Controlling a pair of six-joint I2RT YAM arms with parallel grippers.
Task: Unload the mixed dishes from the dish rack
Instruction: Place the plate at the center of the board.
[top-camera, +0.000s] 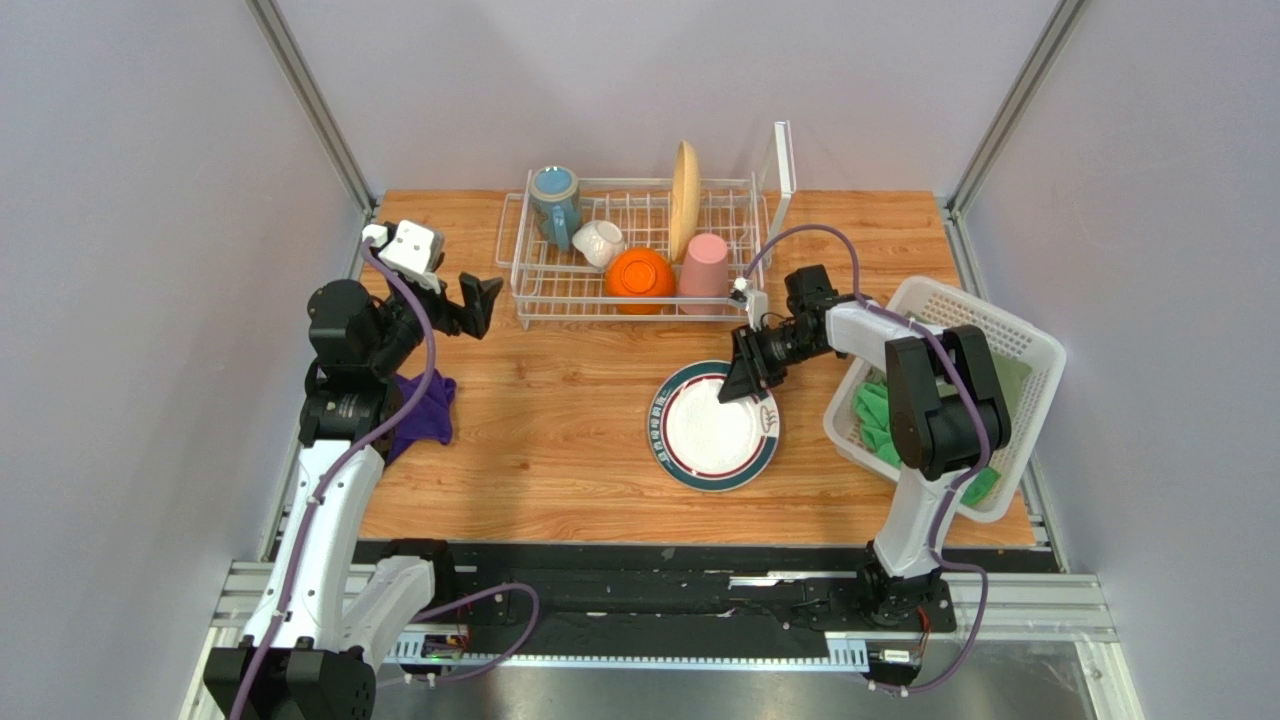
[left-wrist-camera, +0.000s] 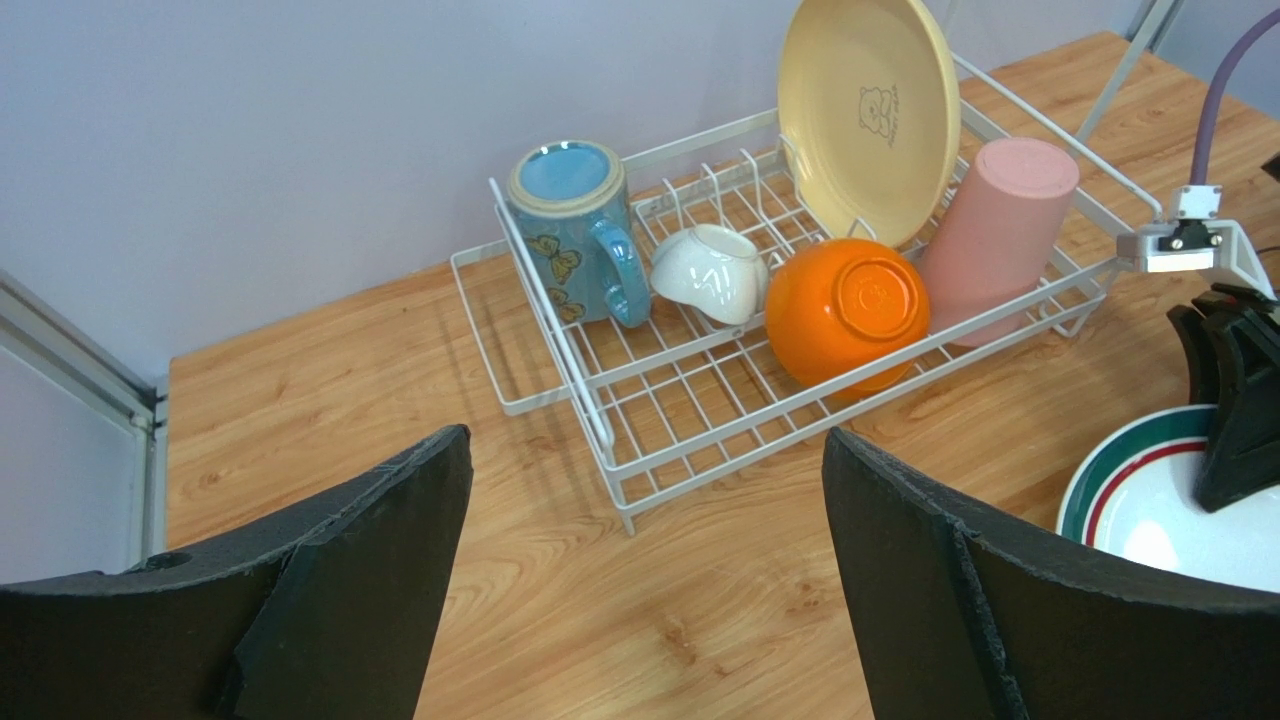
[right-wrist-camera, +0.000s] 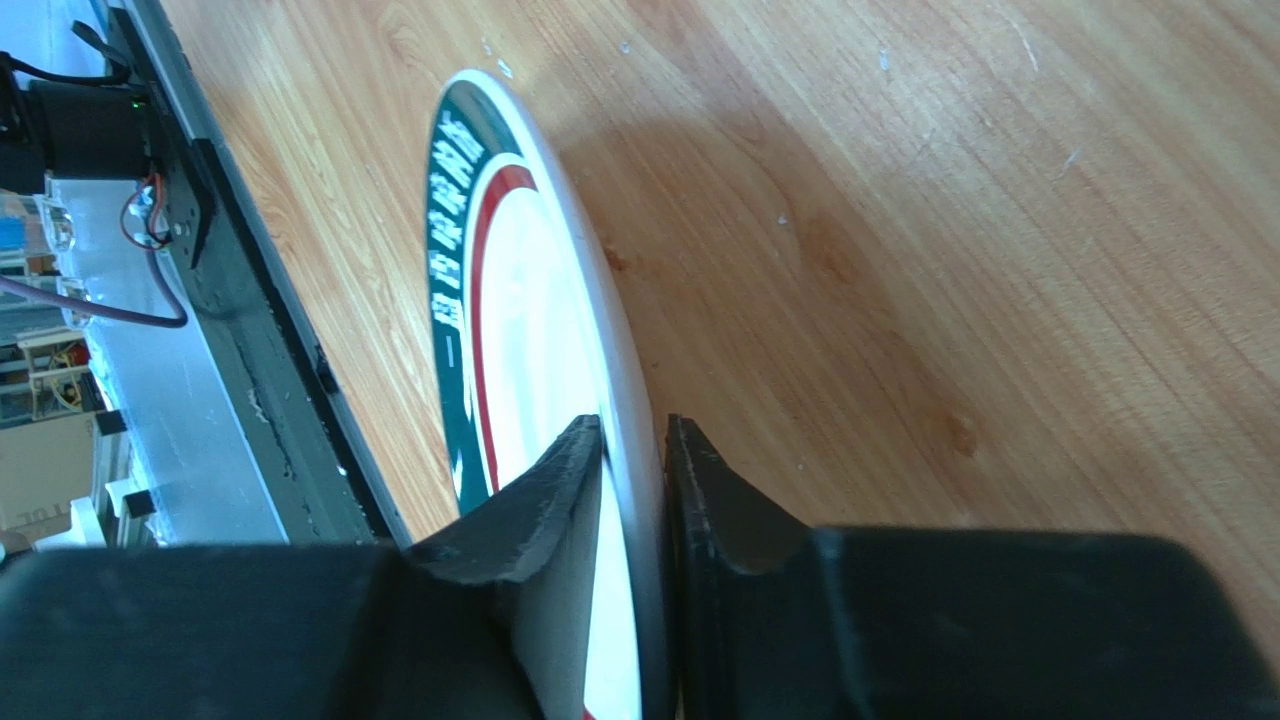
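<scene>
The white wire dish rack (top-camera: 631, 314) (left-wrist-camera: 706, 435) stands at the back of the table. It holds a blue mug (top-camera: 555, 203) (left-wrist-camera: 579, 233), a small white bowl (top-camera: 600, 242) (left-wrist-camera: 711, 273), an upturned orange bowl (top-camera: 642, 279) (left-wrist-camera: 845, 308), an upside-down pink tumbler (top-camera: 705, 270) (left-wrist-camera: 999, 218) and an upright cream-yellow plate (top-camera: 685, 200) (left-wrist-camera: 872, 113). The dark-rimmed plate (top-camera: 706, 435) (right-wrist-camera: 511, 300) lies flat on the table in front of the rack. My right gripper (top-camera: 744, 383) (right-wrist-camera: 634, 435) straddles its far rim, jaws a sliver apart. My left gripper (top-camera: 481, 305) (left-wrist-camera: 643, 438) hangs wide open and empty left of the rack.
A purple cloth (top-camera: 425, 408) lies by the left arm near the table's left edge. A white lattice basket (top-camera: 1037, 360) with green cloths (top-camera: 875, 420) sits at the right edge, close behind the right arm.
</scene>
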